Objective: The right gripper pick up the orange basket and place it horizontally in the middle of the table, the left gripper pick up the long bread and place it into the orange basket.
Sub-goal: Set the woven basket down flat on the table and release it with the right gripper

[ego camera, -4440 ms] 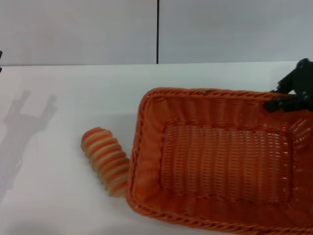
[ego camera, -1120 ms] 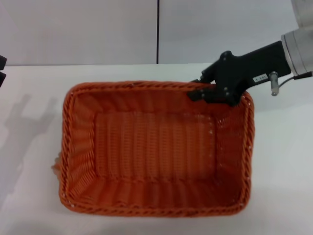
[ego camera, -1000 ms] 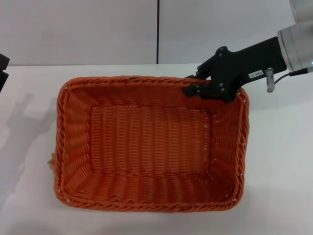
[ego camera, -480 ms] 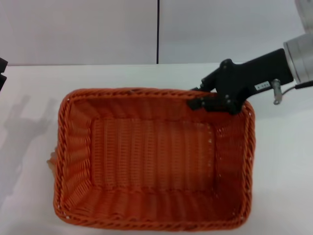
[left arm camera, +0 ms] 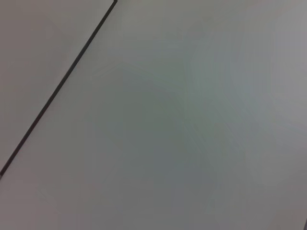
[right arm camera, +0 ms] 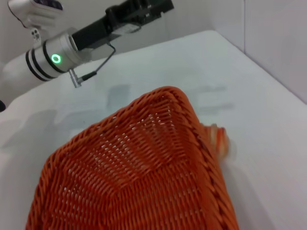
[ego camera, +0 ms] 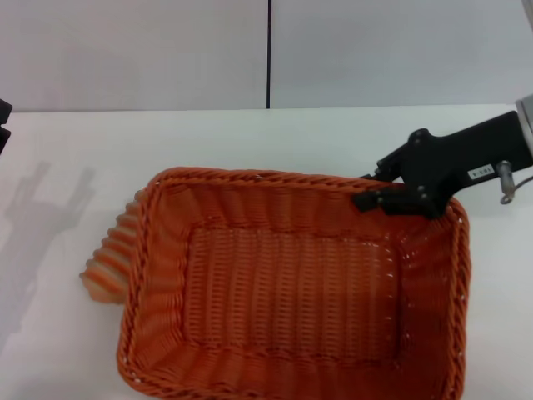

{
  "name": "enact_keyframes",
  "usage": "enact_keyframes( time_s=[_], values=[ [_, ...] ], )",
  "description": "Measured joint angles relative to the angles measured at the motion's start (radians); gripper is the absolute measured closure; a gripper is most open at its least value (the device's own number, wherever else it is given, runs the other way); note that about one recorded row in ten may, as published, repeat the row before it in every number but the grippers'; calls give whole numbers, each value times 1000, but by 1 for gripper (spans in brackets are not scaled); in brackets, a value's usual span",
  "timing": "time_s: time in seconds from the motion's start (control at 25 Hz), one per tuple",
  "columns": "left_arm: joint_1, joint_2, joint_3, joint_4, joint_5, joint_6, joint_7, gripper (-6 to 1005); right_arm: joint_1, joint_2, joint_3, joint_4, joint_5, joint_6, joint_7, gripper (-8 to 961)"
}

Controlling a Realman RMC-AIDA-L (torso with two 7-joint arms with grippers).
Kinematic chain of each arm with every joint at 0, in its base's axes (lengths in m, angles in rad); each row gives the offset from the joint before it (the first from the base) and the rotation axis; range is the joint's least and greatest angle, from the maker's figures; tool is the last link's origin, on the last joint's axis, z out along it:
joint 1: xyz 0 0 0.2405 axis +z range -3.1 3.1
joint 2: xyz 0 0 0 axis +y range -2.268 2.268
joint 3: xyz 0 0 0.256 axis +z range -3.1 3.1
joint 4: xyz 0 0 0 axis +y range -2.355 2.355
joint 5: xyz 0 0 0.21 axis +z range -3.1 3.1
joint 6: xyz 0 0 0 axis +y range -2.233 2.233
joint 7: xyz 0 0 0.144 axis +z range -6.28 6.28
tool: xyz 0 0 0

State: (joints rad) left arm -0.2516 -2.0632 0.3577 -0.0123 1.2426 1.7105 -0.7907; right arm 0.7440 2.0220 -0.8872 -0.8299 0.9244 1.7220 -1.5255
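Now the right gripper (ego camera: 376,198) is clamped on the basket's (ego camera: 291,283) far rim above the table (ego camera: 250,133). Bread (ego camera: 108,254) peeks out beside the basket's left side. The left gripper (right arm camera: 144,10) hangs off at the left edge; its jaws can't be made out.

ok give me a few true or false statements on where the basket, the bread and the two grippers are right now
1. The right gripper is clamped on the far rim of the orange basket. True.
2. The bread lies inside the basket. False: it lies on the table outside the basket's left end, partly hidden by the rim.
3. The left gripper is holding the bread. False: it is raised well away from the bread, with nothing between its fingers.
4. The basket has nothing in it. True.
5. The basket is upside down. False: its opening faces up.
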Motion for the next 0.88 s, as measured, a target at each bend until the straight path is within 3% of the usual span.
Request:
enact_keyframes(
  time_s=[0.4,0.88],
  values=[
    [6,-2,6,-5,0,5,1,155,-21,-43,-11,-3,-8,14,1,805],
    [10,-5,20,-11,2,5,1,154,4,-32,-12,-6,-14,0,-9,804]
  ],
)
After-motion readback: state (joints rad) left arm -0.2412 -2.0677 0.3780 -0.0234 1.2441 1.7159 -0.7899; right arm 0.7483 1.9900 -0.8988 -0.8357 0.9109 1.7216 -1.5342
